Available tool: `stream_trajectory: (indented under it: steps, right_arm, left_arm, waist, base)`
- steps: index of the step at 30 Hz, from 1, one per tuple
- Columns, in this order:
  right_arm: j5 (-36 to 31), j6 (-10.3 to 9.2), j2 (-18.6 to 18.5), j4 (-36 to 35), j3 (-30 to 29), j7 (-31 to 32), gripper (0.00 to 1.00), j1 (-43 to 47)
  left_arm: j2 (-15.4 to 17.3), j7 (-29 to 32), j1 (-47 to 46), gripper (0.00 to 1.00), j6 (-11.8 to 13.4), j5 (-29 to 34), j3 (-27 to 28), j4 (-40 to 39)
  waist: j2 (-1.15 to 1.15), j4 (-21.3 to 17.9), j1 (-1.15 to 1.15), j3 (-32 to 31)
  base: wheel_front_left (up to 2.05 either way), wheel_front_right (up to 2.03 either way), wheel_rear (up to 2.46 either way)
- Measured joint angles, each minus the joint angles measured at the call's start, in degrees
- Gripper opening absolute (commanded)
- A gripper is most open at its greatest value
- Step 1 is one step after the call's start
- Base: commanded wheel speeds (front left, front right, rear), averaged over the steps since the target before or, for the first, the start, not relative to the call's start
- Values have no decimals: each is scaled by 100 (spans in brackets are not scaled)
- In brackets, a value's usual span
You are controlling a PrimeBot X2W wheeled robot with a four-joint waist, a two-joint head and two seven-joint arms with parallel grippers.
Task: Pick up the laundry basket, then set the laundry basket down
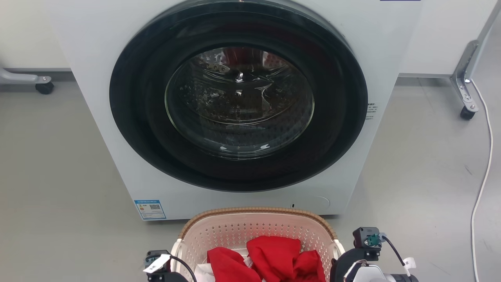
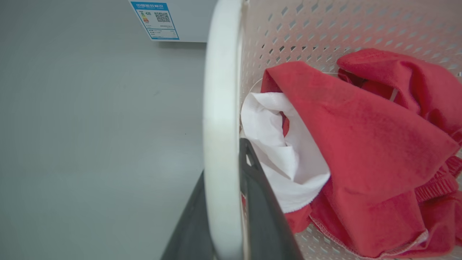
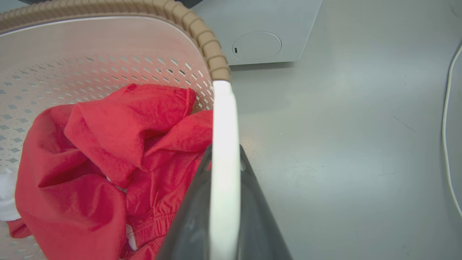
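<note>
Two white handles, one per side, lay closest: the left pincer [image 2: 225, 162] clenched the left handle [image 2: 221, 108], the right pincer [image 3: 225, 150] the right handle [image 3: 224, 119]. One laundry basket [image 1: 235, 231], cream with a brown rim, sat just before one washer [image 1: 98, 117]; whether it touched the floor [image 1: 47, 176] could not be told. Inside lay red cloth [image 1: 274, 254] and one white cloth [image 2: 285, 144]. The grey floor carried one white cable [image 1: 485, 164], a left castor [image 1: 44, 87] and a right castor [image 1: 467, 112].
</note>
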Motion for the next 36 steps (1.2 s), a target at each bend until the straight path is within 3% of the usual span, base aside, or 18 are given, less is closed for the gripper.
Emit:
stream_trajectory:
  steps: [36]
  right_arm:
    - [420, 0, 0, 90, 408, -120, 0, -149]
  left_arm:
    - [1, -68, -23, 0, 20, -187, -229, 80]
  waist:
    - [0, -20, 0, 81]
  base:
    - [0, 0, 0]
